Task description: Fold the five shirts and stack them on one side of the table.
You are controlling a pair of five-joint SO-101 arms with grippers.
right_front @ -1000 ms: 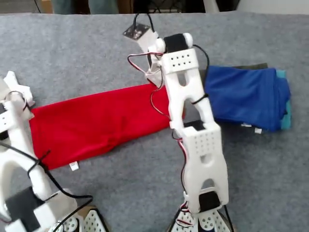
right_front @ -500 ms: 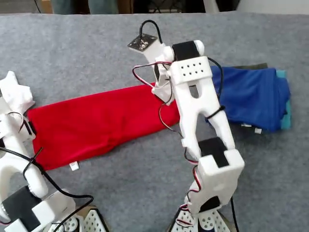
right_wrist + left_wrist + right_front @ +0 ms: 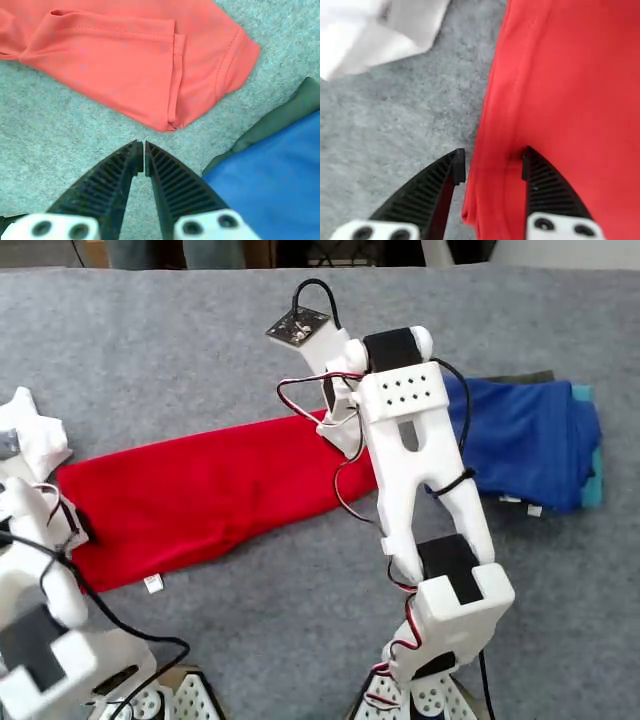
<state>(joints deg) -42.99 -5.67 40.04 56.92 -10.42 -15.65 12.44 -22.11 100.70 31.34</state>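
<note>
- Left gripper (image 3: 492,165): jaws apart, straddling the short edge of the red shirt (image 3: 570,75); one finger is over the grey table cover (image 3: 395,125), the other over the red fabric
- Right gripper (image 3: 144,145): jaws pressed together with nothing between them, above the table cover just off the red shirt's end
- Red shirt: folded into a long band, lying flat across the middle of the table
- Blue shirt (image 3: 525,440): folded, on top of a stack on the right arm's side, with a teal shirt (image 3: 592,490) and a dark green shirt (image 3: 280,120) beneath
</note>
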